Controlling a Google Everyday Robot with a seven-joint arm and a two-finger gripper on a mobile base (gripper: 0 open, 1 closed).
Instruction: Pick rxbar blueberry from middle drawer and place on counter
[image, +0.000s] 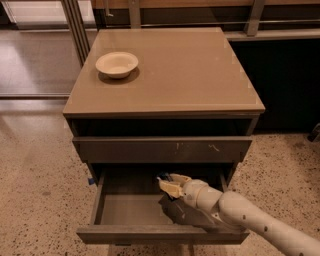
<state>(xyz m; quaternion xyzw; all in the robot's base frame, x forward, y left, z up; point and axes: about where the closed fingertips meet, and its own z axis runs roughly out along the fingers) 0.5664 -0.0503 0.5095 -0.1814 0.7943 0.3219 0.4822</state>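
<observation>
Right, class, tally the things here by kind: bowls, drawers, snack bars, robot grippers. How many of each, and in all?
Round cream bowl, on the glossy tan counter: 1
Grey-brown drawers, the scratched drawer front and the open middle drawer: 2
Cream robot gripper, inside the open middle drawer: 1
Dark blue snack-bar wrapper, held by that gripper: 1
Total: 5

— Any words, brands or numbers to read here?
— None legible anywhere, not even on the cream gripper (170, 184) reaching into the open grey-brown middle drawer (130, 210).
</observation>
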